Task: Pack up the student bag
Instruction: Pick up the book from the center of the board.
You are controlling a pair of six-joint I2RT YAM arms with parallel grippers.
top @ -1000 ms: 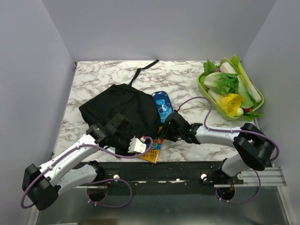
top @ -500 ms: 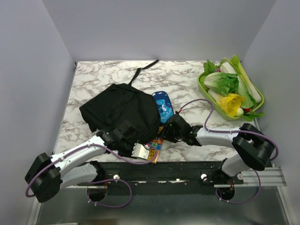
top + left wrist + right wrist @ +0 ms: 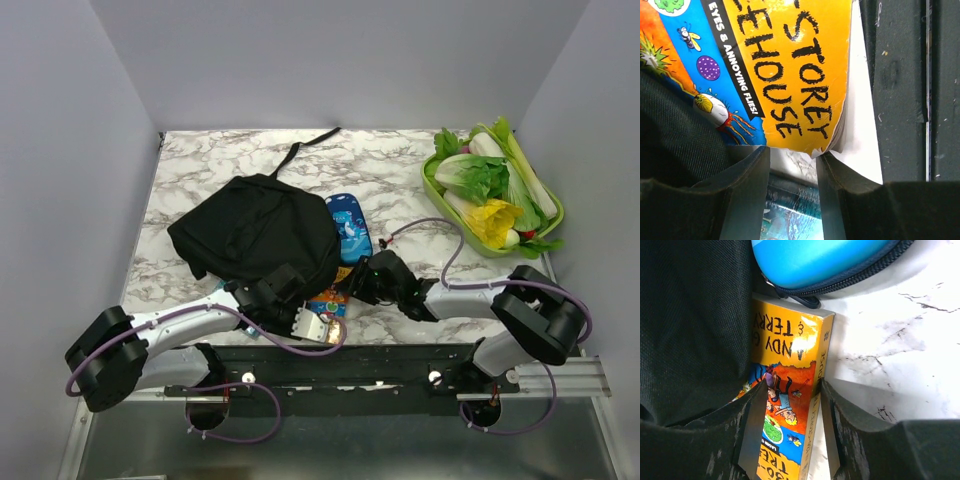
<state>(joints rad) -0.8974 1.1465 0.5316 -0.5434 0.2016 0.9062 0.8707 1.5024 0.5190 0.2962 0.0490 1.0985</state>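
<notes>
The student bag [image 3: 255,232], a big black backpack, lies on the marble table with its strap trailing back. A yellow-and-orange book [image 3: 332,298] lies at its near right edge, partly under the fabric [image 3: 695,325]. My right gripper [image 3: 792,385] is open over the book [image 3: 790,365]: one finger is on the cover, the other beside the spine. My left gripper [image 3: 792,155] is open at the book's [image 3: 790,60] near corner, which touches one fingertip. A teal book [image 3: 790,210] shows under its fingers. From above, the left gripper [image 3: 312,308] and right gripper [image 3: 353,285] flank the book.
A blue pencil case [image 3: 347,224] lies against the bag's right side, just behind the book. At the back right stands a green tray [image 3: 549,232] of vegetables. The black mounting rail [image 3: 400,362] runs along the near edge, close to the left gripper.
My left arm has come down, bringing its gripper to the book's near corner. The right gripper has stayed almost in place at the book. The bag's near edge has shifted a little.
</notes>
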